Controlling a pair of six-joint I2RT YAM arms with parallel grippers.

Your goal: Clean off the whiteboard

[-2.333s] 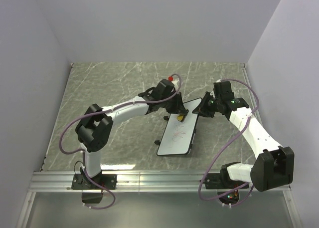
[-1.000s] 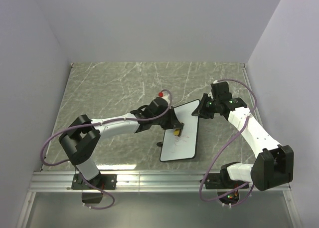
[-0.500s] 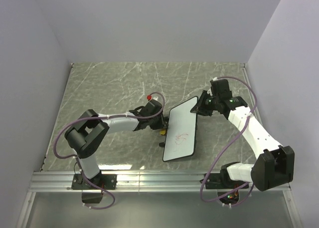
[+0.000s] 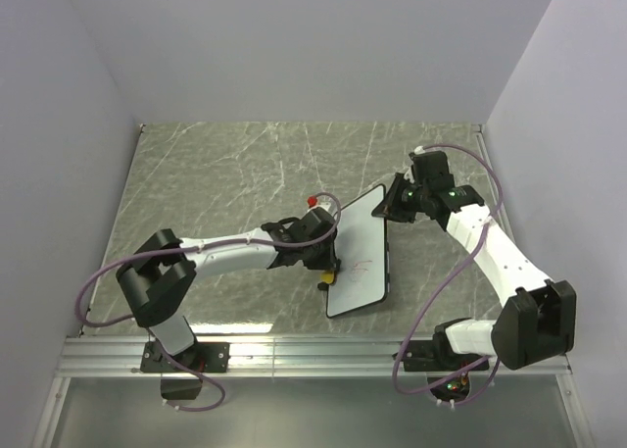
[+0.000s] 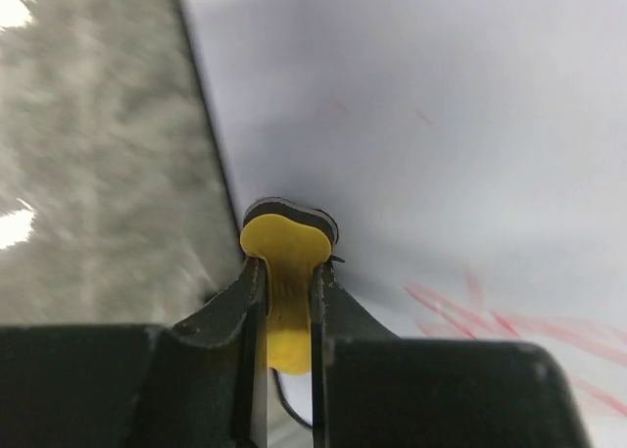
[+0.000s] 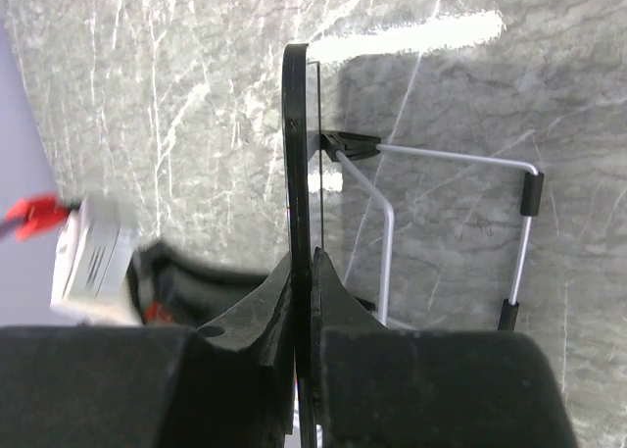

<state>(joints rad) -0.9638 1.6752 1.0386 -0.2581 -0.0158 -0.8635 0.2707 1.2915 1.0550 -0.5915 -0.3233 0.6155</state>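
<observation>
The whiteboard (image 4: 361, 257) is white with a thin black rim and lies tilted mid-table, with faint red scribbles (image 4: 364, 266) near its middle. My left gripper (image 4: 330, 264) is shut on the small yellow eraser (image 5: 286, 272) and holds it at the board's left edge, beside the red marks (image 5: 490, 316). My right gripper (image 4: 390, 205) is shut on the board's far right corner, its rim (image 6: 297, 154) clamped edge-on between the fingers (image 6: 265, 311). The board (image 5: 441, 124) fills most of the left wrist view.
The table (image 4: 225, 174) is grey marble, walled by white panels. The board's wire stand (image 6: 460, 223) with black feet shows behind it in the right wrist view. A metal rail (image 4: 313, 355) runs along the near edge by the arm bases.
My left gripper has moved with the eraser from the board's upper middle down and left to its left edge. The board has swung and tilted in the right gripper's hold.
</observation>
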